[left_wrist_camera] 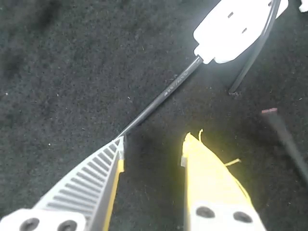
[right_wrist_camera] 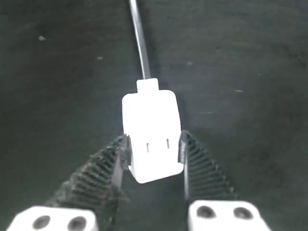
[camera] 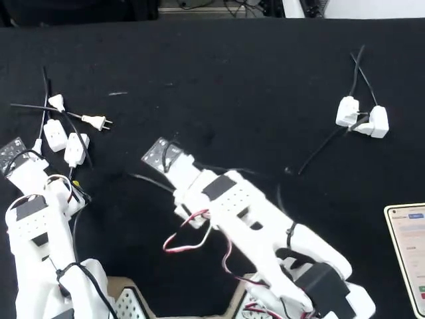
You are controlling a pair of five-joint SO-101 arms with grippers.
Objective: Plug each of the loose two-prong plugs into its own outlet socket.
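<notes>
My right gripper [right_wrist_camera: 151, 147] is shut on a white outlet socket [right_wrist_camera: 149, 122], slotted face up, with its black cable running away from me. In the high view this gripper [camera: 163, 157] sits mid-table. My left gripper [left_wrist_camera: 151, 144] stands open over the black cloth, a black cable [left_wrist_camera: 163, 96] lying at its left fingertip and leading to another white socket [left_wrist_camera: 236, 24]. From above, the left gripper [camera: 16, 154] is beside two white sockets [camera: 56, 135] [camera: 76, 149]. A loose two-prong plug [camera: 97, 121] and a second small plug [camera: 57, 102] lie just beyond them.
Two more white connectors [camera: 347, 111] [camera: 378, 122] with black cables lie at the far right. A phone [camera: 408, 252] rests at the table's right edge. Red and white servo wires [camera: 189, 239] hang under the right arm.
</notes>
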